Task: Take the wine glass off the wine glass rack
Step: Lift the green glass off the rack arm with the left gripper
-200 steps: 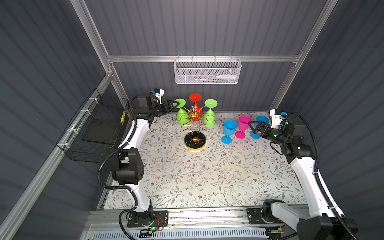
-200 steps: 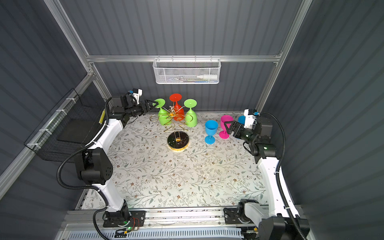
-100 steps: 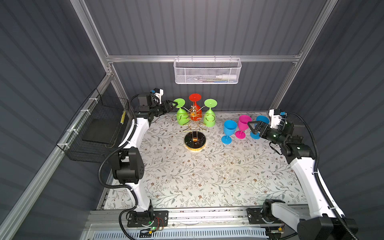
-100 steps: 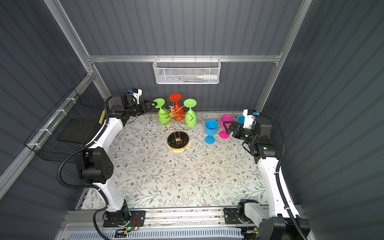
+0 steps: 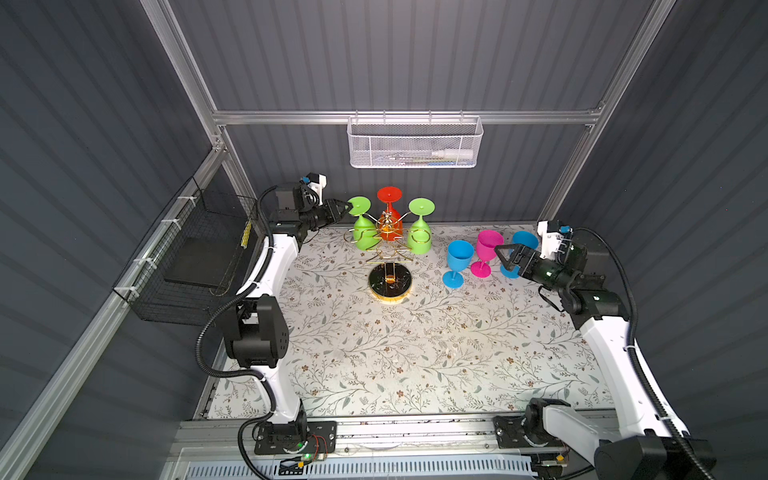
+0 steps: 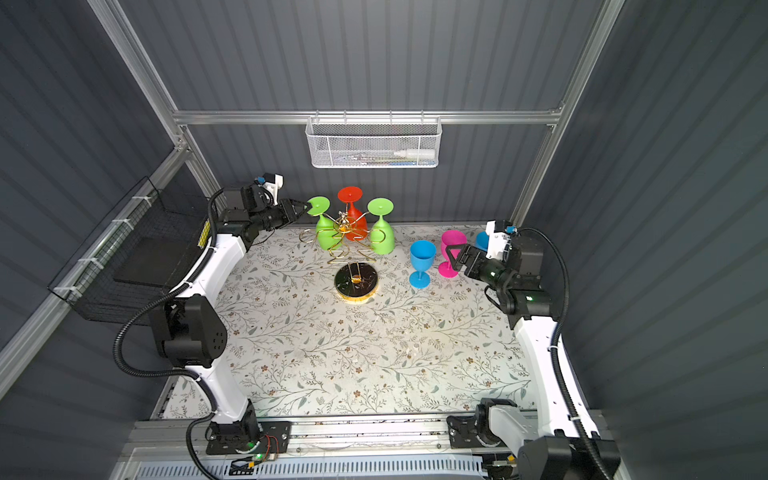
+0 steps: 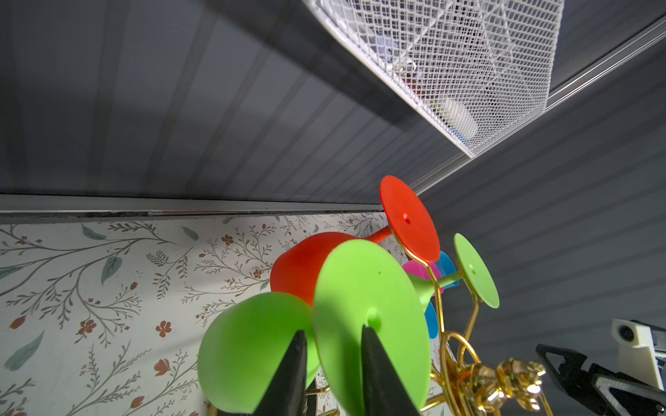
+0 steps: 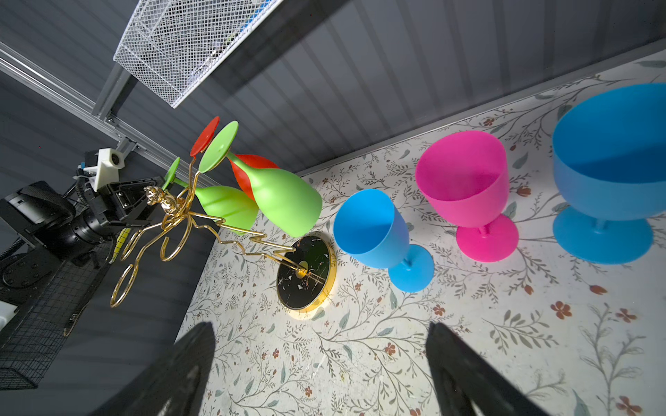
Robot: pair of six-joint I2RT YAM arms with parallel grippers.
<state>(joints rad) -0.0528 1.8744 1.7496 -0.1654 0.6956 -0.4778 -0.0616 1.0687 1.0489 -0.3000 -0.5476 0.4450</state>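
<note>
In both top views the left arm reached level, left gripper [image 5: 347,206] at the foot of the green wine glass [image 5: 365,233] hung inverted on the wine glass rack [image 5: 380,283]. In the left wrist view the fingers [image 7: 295,371] flanked that foot, closer than a second before; contact could not be confirmed. In the right wrist view the right gripper [image 8: 319,326] remained spread wide.

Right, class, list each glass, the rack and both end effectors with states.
wine glass rack: upright, three glasses hanging
left green wine glass: hanging inverted
red wine glass: hanging inverted
right green wine glass: hanging inverted
front blue wine glass: upright
pink wine glass: upright
rear blue wine glass: upright
left end effector: around left green glass's foot, grip unclear
right end effector: open, empty
</note>
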